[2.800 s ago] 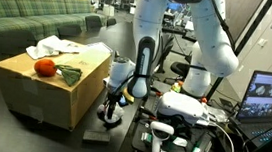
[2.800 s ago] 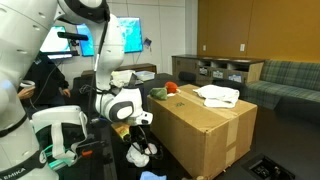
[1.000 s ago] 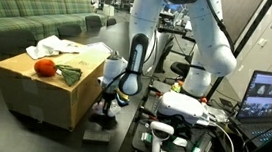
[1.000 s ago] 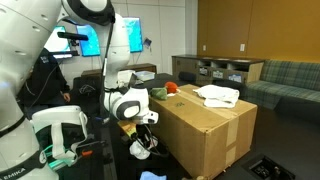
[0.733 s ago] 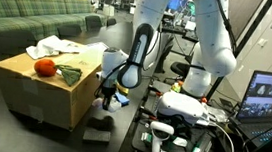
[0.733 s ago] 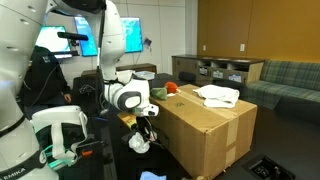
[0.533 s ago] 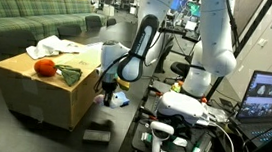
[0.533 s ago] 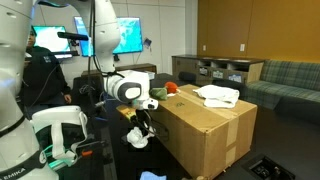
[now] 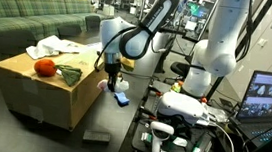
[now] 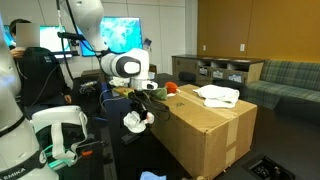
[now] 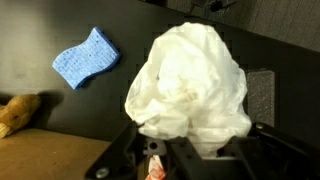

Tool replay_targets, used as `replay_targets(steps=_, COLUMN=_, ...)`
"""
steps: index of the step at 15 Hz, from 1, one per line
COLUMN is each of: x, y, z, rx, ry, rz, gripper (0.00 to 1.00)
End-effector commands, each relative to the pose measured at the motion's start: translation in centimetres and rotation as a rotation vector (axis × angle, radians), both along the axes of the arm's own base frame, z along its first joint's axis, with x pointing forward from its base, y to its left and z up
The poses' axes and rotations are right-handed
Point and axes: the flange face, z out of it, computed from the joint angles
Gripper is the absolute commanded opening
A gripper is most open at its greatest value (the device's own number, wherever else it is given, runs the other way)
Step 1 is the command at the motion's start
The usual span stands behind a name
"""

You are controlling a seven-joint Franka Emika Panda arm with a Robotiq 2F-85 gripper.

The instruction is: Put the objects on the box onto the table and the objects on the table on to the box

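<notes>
The white bundle (image 11: 190, 85) is held by the gripper (image 11: 160, 152), whose jaws are clenched on its lower folds at the bottom centre of the wrist view. The bundle is carried in the air, clear of the dark table (image 11: 30, 30). In an exterior view the gripper (image 9: 112, 80) is placed just right of the near top corner of the cardboard box (image 9: 44, 95). In an exterior view the bundle (image 10: 135, 120) hangs at centre-left, beside the box's side wall and below its top edge.

The bundle is judged to be very light, soft and shapeless. Whether it is thin plastic or cloth cannot be told. No damage is expected from a firm pinch, but a thin fold could slide out if the material is slick. A thick gathered fold near the middle is therefore the better hold. The loose hanging part may snag on the box edge if it is not raised above it.

2 items are seen on the box top at the left: an orange toy vegetable with a green leafy top, and a white cloth (image 9: 58, 47). 1 blue sponge (image 11: 85, 57) lies on the table, at the upper left of the wrist view.
</notes>
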Motion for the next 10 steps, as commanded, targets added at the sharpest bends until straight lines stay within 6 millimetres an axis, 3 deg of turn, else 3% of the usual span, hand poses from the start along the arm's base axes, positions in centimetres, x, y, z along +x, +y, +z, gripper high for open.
replay_targets(steps=1, x=-0.2, y=-1.0, z=4.9, rx=-0.038, ry=-0.059, rz=-0.025, gripper=0.03)
replay_targets(steps=6, x=1.1, y=-2.1, z=9.4, rx=-0.081, ry=-0.144, rz=-0.053, gripper=0.03)
replay_targets(steps=10, x=2.4, y=-3.0, z=11.3, rx=-0.103, ry=-0.195, rz=-0.077, gripper=0.03)
